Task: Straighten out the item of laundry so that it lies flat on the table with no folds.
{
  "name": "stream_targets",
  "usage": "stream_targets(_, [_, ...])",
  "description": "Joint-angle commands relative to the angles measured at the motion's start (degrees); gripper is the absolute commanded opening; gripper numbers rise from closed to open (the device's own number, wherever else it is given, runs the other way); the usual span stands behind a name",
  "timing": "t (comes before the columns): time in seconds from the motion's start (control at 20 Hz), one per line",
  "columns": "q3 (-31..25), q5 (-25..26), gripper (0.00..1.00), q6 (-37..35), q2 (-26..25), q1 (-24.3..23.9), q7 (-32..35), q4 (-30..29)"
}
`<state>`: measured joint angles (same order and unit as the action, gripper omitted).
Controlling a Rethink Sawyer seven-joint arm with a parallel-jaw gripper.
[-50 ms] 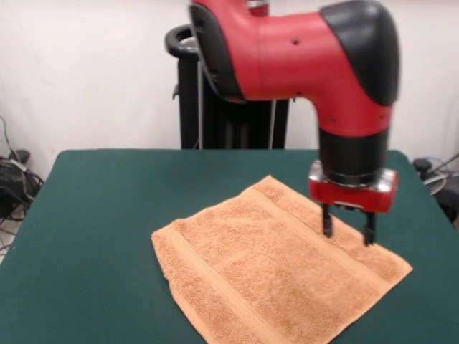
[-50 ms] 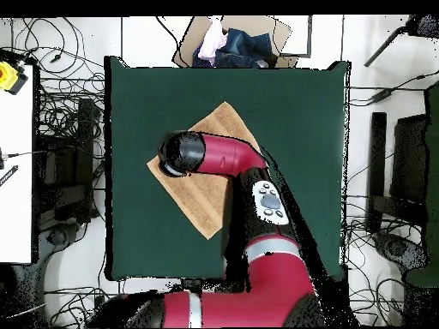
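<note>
Towel point(image 1: 272, 276): a light orange-tan terry towel, spread out on the table and turned diagonal to its edges. It looks mostly flat, with flat woven bands running near its two ends. In the front view its lower corner goes out of the picture at the bottom edge.
Table point(image 1: 93, 215): a dark green top, much larger than the towel; the towel lies around its middle.
Arm point(image 2: 257, 223): red and black, reaching over the towel from the robot's side.
Gripper point(image 1: 348, 231): it points straight down above the towel, near one end band. The two dark fingers point(image 1: 327, 222) stand apart fully open and hold nothing. Whether the tips touch the cloth I cannot tell.
</note>
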<state>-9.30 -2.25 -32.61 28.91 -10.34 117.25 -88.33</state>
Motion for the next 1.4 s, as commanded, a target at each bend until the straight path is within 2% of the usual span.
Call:
stream_targets(0.05, [5.14, -5.09, 1.0, 4.35, -8.2, 5.15, 20.03, 4.88])
stream_targets(0.5, [13.65, -9.56, 1.0, 4.45, -17.43, 13.52, 25.11, 16.05])
stream_targets(0.95, [17.09, -10.69, 1.0, 4.17, -25.78, 14.88, 23.38, 24.95])
stream_targets(1.4, [17.87, -10.86, 1.0, 3.25, -27.43, 14.99, 23.82, 27.1])
